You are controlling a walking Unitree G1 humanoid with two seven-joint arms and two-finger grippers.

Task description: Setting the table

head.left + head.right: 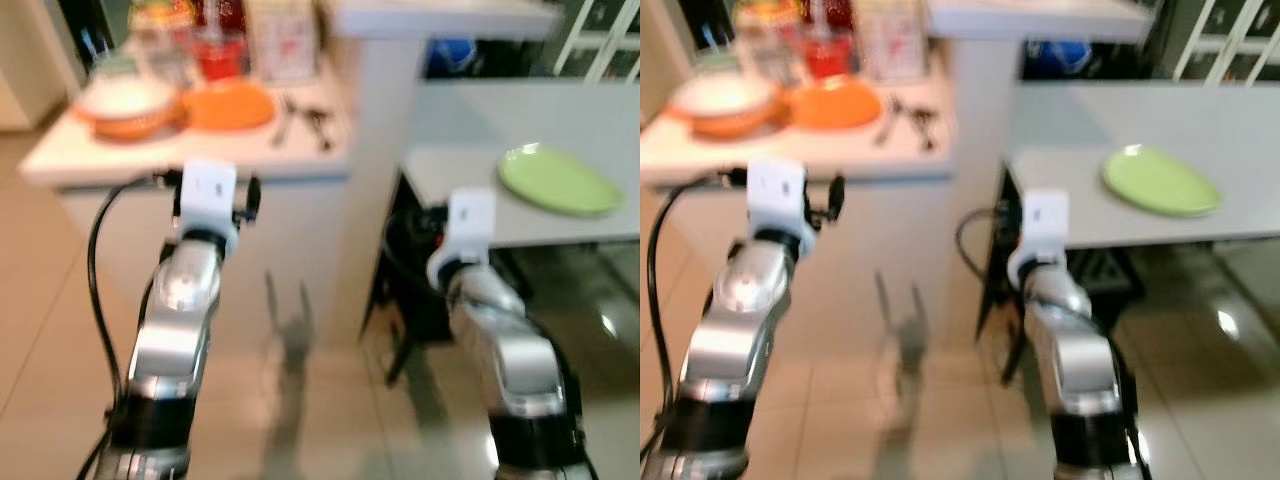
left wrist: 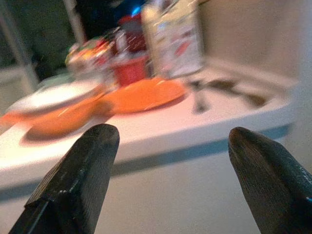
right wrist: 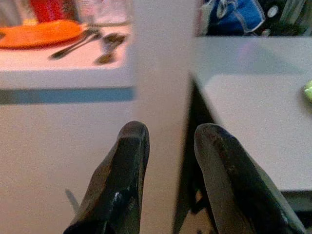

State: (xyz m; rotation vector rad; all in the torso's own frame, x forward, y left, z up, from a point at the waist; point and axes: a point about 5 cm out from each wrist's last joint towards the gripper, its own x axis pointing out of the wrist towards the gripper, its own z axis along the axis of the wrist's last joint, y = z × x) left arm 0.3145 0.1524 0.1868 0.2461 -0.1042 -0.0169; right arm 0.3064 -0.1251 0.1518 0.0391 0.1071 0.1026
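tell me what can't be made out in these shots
- Cutlery beside the orange plate on the counter: motion blur in the eye views smears it, so the pieces cannot be counted or told apart.
- Jars and carton behind the plates: labels blurred in the left wrist view.
- Green plate on the grey table: cut off by the right wrist view's edge.
- Blue thing behind the table: cut off, unidentifiable.

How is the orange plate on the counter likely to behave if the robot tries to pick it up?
The orange plate looks shallow and lies flat on the counter, so it is probably stiff and hard to get fingers under. Its smooth surface may be slippery. It sits close beside a bowl, so pushing it could nudge that.
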